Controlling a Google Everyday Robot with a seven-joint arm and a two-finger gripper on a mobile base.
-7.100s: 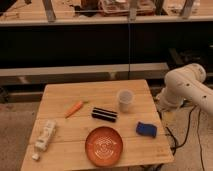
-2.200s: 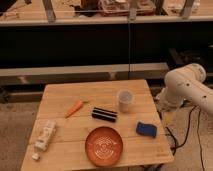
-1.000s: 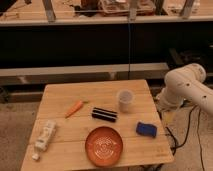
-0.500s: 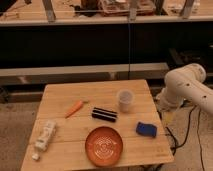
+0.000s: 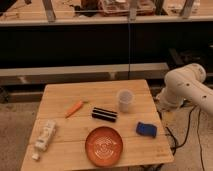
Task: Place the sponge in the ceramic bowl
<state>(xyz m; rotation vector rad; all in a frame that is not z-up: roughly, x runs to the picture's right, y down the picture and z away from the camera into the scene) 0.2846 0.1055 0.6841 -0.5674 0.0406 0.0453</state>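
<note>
One sponge (image 5: 146, 129) sits by the table's (image 5: 100, 92) right edge, apart from the bowl (image 5: 104, 145). You can't tell your gripper's opening.

Open tabletop (image 5: 127, 134) between sponge (image 5: 146, 129) and bowl (image 5: 89, 145); cup (image 5: 124, 100) behind; gripper opening unclear.

The tabletop (image 5: 100, 92) carries six things: one blue sponge (image 5: 146, 129), one orange ceramic bowl (image 5: 93, 141), one translucent cup (image 5: 124, 100), one black striped bar (image 5: 104, 114), one carrot (image 5: 74, 108) and one white bottle. One robot arm (image 5: 185, 87) stands at the right; you can't tell its gripper's opening.
</note>
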